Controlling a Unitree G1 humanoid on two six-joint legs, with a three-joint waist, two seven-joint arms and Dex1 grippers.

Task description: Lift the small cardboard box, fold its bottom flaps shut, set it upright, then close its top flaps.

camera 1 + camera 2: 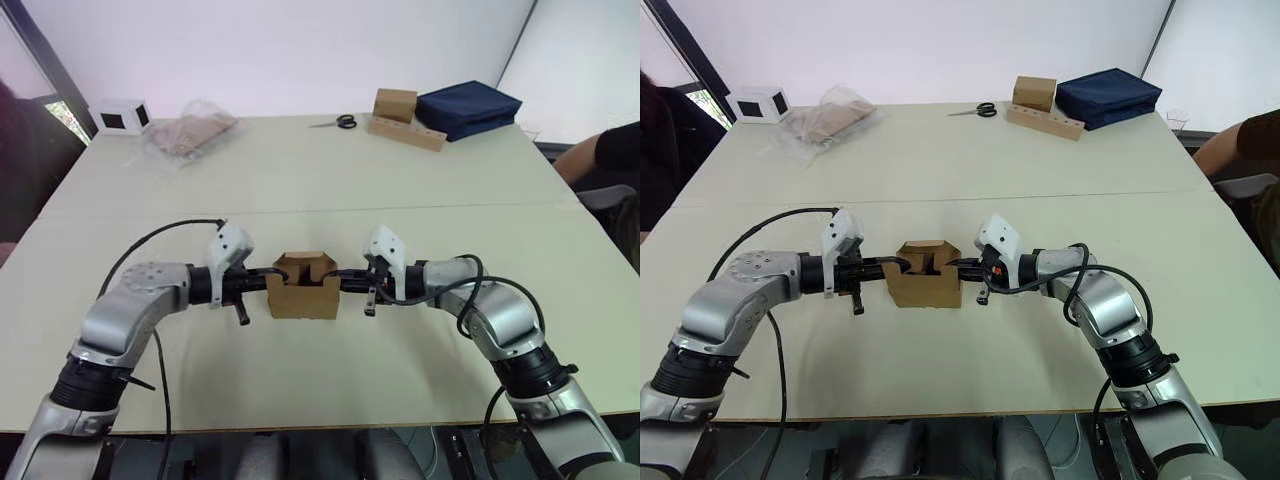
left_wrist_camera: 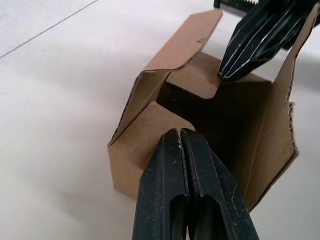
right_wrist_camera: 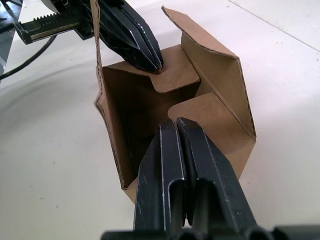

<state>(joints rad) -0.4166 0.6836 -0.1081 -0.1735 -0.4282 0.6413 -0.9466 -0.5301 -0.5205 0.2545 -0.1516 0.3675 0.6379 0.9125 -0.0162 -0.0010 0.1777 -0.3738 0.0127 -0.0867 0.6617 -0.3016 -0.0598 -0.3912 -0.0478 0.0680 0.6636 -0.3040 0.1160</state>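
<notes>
On the pale table (image 1: 420, 210), box (image 1: 303, 297) upright, both closed grippers (image 1: 252, 284) (image 1: 350, 281) pressing its side top flaps (image 3: 175, 75) inward to shut them.

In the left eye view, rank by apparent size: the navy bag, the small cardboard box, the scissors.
1. navy bag
2. small cardboard box, though it sits nearer the camera
3. scissors

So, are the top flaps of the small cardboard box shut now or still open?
Partly shut. On the small cardboard box, two side top flaps are pressed inward by the shut left gripper and right gripper; the other two stand up, showing the inside.
</notes>
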